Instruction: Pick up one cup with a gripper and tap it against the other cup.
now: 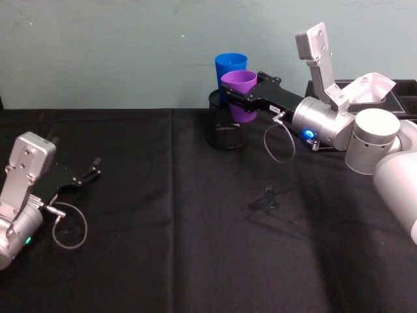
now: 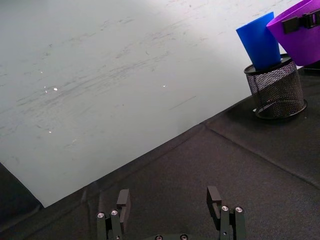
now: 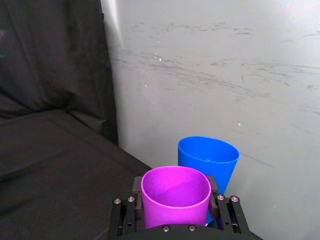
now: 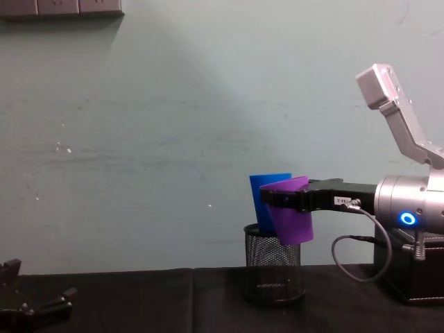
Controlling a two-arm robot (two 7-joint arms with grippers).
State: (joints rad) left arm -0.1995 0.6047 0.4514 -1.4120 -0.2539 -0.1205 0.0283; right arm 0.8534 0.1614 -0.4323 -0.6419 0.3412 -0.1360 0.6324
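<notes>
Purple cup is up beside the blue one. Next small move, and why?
Probably ease the right gripper slightly toward the blue cup to tap it. It holds the purple cup tilted, off the table, close by the blue cup standing in the mesh holder; contact isn't clear. The left gripper lies idle, open.

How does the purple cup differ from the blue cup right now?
The purple cup is clamped in the right tool and hangs off the table; the blue cup stands in the black mesh holder, with no tool on it. The purple cup is nearer the robot, the blue cup behind it. Both are smooth tapered tumblers of similar size, mouths up. The left tool lies idle at the left.
</notes>
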